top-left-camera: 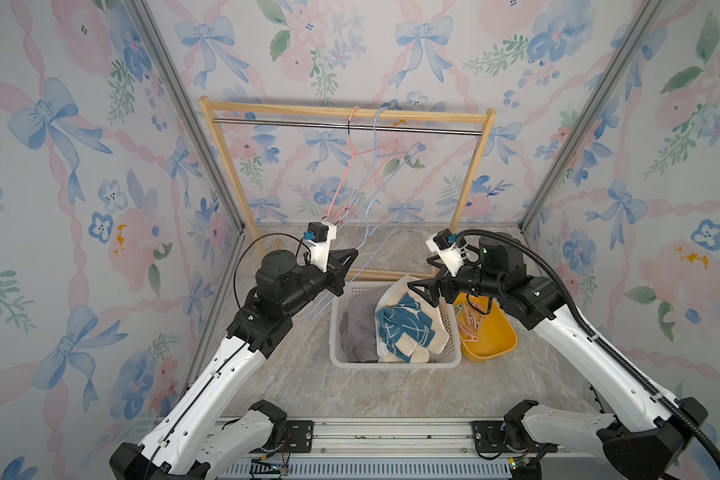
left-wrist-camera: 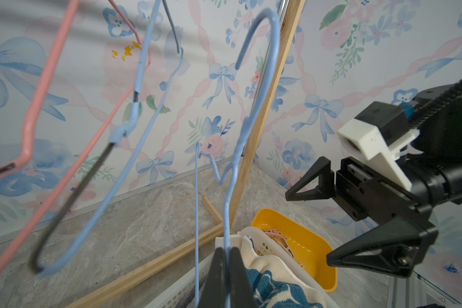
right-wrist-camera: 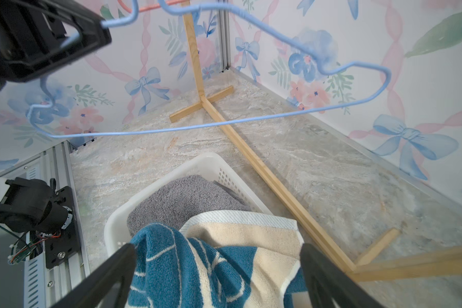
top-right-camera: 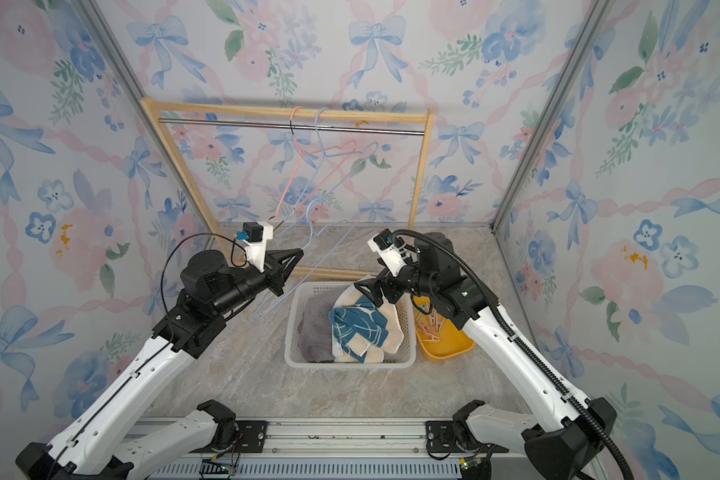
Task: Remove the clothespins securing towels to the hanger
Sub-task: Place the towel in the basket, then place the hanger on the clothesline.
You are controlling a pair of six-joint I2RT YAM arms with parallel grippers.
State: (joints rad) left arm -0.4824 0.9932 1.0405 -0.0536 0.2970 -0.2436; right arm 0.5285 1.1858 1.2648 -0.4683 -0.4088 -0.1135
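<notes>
In both top views, your white basket (top-left-camera: 395, 365) sat mid-table with the grey towel (top-left-camera: 356, 328) in its left half. The crumpled blue-and-cream towel (top-left-camera: 406, 328) was heaped in its right half. Just beside the basket's right wall, the yellow bin (top-left-camera: 497, 345) held the clothespins (top-left-camera: 472, 323) in a loose pile. Behind them stood the wooden rack (top-left-camera: 346, 111), with a pink hanger (top-left-camera: 342, 183) and a light-blue hanger (top-left-camera: 376, 139) hooked on its rail. Your left gripper (top-left-camera: 353, 254) hung by the basket's far left corner, and your right gripper (top-left-camera: 418, 272) hovered over its far right corner. From the left wrist, you had the left jaws clenched on the wire of a second blue hanger (left-wrist-camera: 226, 218). Its hook stood free in front of the rack's post, and the other hangers dangled close beside it. From the right wrist, your right jaws stood spread wide and released above the blue-and-cream towel, and the second blue hanger's bar stretched across beyond the basket.
</notes>
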